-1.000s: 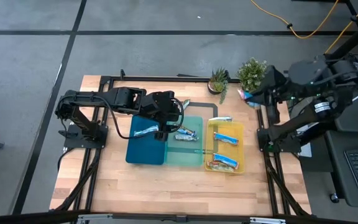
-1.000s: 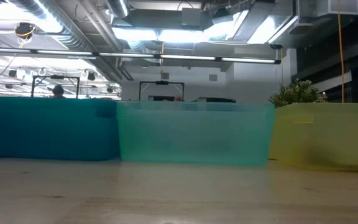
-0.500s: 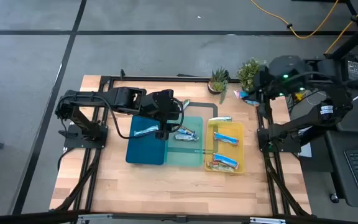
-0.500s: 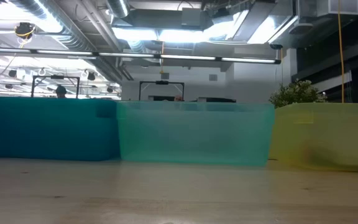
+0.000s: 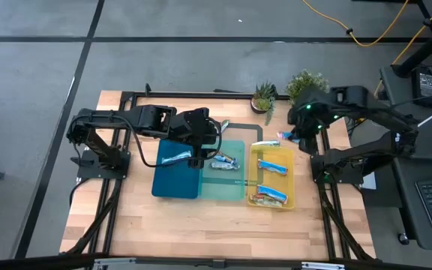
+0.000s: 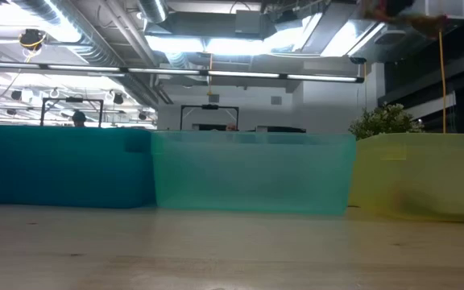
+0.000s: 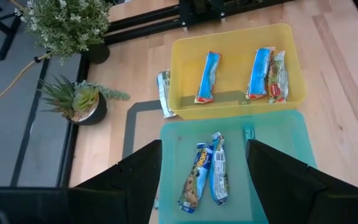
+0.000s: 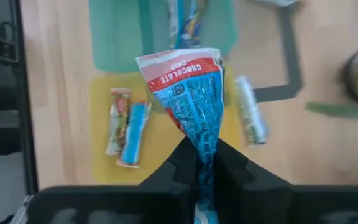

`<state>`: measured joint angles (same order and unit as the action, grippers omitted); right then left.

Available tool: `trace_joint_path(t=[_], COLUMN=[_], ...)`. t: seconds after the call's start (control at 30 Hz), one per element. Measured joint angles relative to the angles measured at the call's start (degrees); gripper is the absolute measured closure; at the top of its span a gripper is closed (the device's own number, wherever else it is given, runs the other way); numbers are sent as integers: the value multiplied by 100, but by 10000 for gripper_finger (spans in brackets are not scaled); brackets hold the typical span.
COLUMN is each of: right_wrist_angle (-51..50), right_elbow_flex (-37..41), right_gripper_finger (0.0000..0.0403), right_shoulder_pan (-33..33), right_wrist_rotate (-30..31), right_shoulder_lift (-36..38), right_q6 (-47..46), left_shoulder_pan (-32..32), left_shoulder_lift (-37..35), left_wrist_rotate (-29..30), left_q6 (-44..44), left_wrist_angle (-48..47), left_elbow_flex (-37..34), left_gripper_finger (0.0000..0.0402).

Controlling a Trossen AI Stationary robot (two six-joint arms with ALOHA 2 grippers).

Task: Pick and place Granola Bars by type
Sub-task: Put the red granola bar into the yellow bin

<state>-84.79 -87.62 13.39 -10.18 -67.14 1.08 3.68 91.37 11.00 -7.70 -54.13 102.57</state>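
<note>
Granola Bars: sorted across three trays on the table, with one bar carried in the air by the right arm near the plants.
Table (image 5: 201, 225): wooden top carrying the three trays side by side, both arms at its ends.
Dark-blue tray (image 5: 175, 178): one blue bar (image 5: 175, 158) lies in it, under the left arm.
Teal tray (image 5: 223, 184): two bars (image 7: 205, 173) lie together near its middle.
Yellow tray (image 5: 271, 196): bars rest along its length; another bar (image 7: 164, 93) lies on the table, touching its outer wall.
Left gripper (image 7: 204, 186): jaws about half open, empty, hovering over the teal tray.
Right gripper (image 8: 205, 163): clamped tight on the tail of a blue and red wrapped bar (image 8: 191, 93), hanging above the yellow tray's far corner.
Step in hand: carrying a picked bar toward its tray, by my reading.
Next move: probably settle over the tray holding matching bars, lower, then release; the wrapper dangles, so the drop needs to be centred inside the rim.
</note>
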Motion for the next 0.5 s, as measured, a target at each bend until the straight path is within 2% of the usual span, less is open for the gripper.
trace_joint_path(t=[0.17,0.3,0.5], right_wrist_angle=[624,1076,1700], right_elbow_flex=[916,1496,2139], right_gripper_finger=[376,364,372], right_shoulder_pan=[0,-7,-167], right_wrist_rotate=[-527,-887,-949], right_shoulder_lift=[107,126,126], right_q6=[-169,-266,-446], left_shoulder_pan=[0,0,0], left_shoulder_lift=[0,0,0], left_wrist_rotate=[0,0,-11], left_q6=[69,118,196], left_wrist_angle=[0,2,-2], left_elbow_flex=[-1,-1,-1], left_gripper_finger=[176,176,176])
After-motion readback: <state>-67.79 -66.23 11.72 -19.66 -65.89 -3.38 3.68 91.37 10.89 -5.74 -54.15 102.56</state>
